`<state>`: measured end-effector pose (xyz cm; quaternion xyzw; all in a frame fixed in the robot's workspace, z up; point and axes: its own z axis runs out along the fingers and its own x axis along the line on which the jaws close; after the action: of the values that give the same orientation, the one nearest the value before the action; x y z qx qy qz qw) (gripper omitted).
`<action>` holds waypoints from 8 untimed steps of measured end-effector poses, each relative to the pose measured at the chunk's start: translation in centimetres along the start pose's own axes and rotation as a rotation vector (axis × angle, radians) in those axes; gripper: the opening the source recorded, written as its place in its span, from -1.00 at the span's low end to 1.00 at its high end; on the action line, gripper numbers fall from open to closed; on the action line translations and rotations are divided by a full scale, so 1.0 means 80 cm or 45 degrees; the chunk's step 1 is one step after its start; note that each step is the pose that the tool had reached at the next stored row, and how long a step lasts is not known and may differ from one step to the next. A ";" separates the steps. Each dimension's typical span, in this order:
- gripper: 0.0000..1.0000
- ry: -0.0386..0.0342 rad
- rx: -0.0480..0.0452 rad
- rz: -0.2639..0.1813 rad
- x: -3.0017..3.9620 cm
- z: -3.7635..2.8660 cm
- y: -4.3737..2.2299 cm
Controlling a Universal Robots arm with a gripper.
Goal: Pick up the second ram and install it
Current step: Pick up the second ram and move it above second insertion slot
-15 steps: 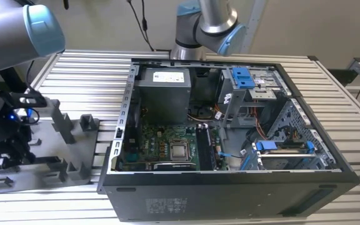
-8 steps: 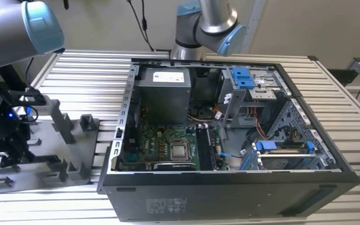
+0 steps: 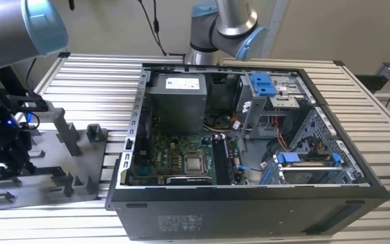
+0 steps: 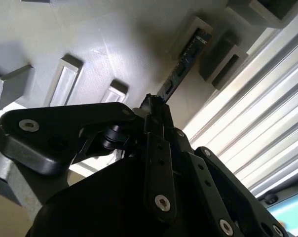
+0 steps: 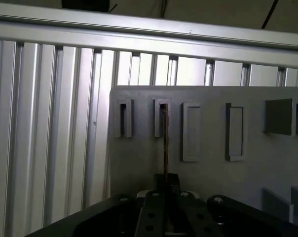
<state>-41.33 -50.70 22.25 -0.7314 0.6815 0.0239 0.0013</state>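
We've got the gripper (image 4: 154, 104) pinched tight on one end of the second ram (image 4: 182, 61), its far end in a grey tray (image 4: 114, 29) slot, more slot blocks (image 5: 191, 131) either side, open PC case (image 3: 235, 216) nr by, all on the slatted alu table (image 3: 87, 66), pale wall (image 3: 330, 25) behind.

Open computer case (image 3: 249, 216) beside grey tray (image 3: 48, 158), on slatted table (image 3: 93, 71).
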 end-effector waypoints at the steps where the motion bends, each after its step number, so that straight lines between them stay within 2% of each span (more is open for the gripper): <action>1: -0.72 0.0000 0.000 0.000 0.0000 -0.0011 0.0000; 8: -0.72 0.0000 0.000 0.000 -0.0004 -0.0093 0.0003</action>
<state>-41.33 -50.70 23.00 -0.7314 0.6816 0.0239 0.0013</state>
